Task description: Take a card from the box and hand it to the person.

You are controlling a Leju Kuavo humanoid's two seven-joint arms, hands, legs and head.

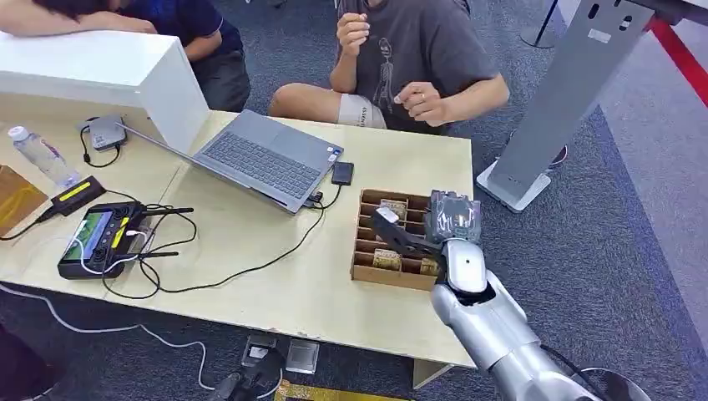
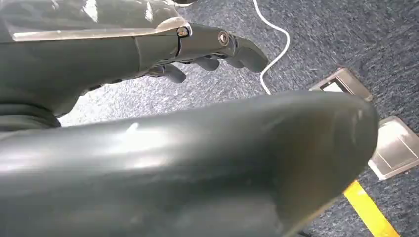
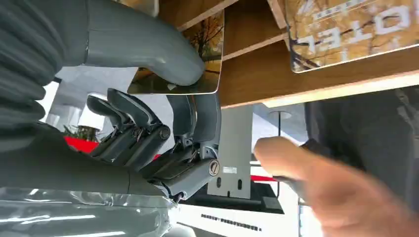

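My silver right arm reaches up from the lower edge of the head view, bent at the wrist, and my right hand hovers over the brown cardboard box with wooden-looking dividers that sits near the right end of the pale wooden table. In the right wrist view my thick grey thumb presses one glossy card printed with autumn trees against my dark fingers, so that hand grips the card, lifted just clear of the box's compartments. I can count at least three more cards standing in the box, though my hand hides part of it. My left hand hangs down over blue-grey carpet, its fingers loosely curled and apart with nothing in them. Further along the table lie one open grey laptop, one small black device cabled beside it, one black handheld controller with a screen among black cables, and one clear plastic bottle. Beyond the far edge sit two people: one in a grey printed T-shirt facing the box with both hands raised, one in dark blue behind a white box.
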